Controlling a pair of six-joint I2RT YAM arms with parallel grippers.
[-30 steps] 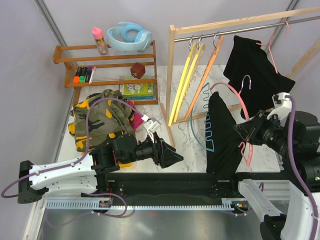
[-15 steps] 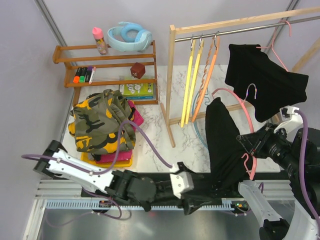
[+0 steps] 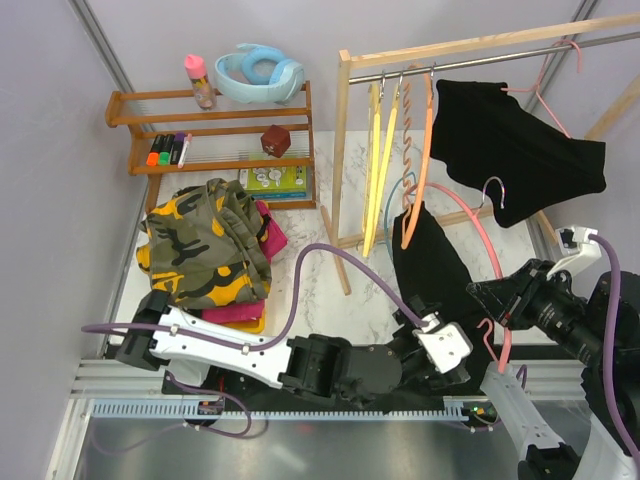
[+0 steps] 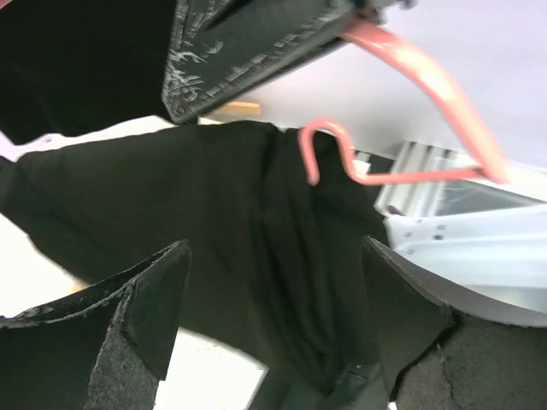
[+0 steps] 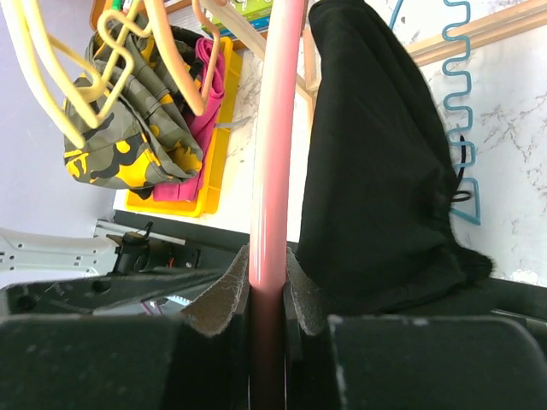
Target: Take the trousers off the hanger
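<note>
The right claw (image 5: 267, 286) is closed on the bar of the pink hanger (image 5: 275, 128), which runs straight up between its two pads. The black trousers (image 5: 376, 171) hang just beside that grip, draped over the hanger and falling toward the near edge of the marbled bench (image 3: 310, 270).

The left claw (image 4: 275, 256) stands wide open and holds nothing. Its two fingers frame the same black trousers, which hang close ahead of it. A small pink hook (image 4: 329, 154) of the hanger lies against the cloth just above the gap.

The trousers are plain matt black, soft and gathered into long vertical folds, narrower near the top and bunched at the bottom.

Farther left, a camouflage pair (image 3: 200, 240) lies heaped over a magenta garment (image 3: 268, 235) on a yellow tray (image 3: 245, 322). On the metal rail (image 3: 480, 45) hang yellow hangers (image 3: 380, 150), an orange hanger (image 3: 420, 150) and a second black garment (image 3: 520, 140).

From above, the left claw's fingertips are lost against the black cloth and the dark frame at the bench edge, so it is unclear whether they touch the trousers. Waistband and legs cannot be told apart. The left wrist view cuts the cloth off at its left and bottom edges.
</note>
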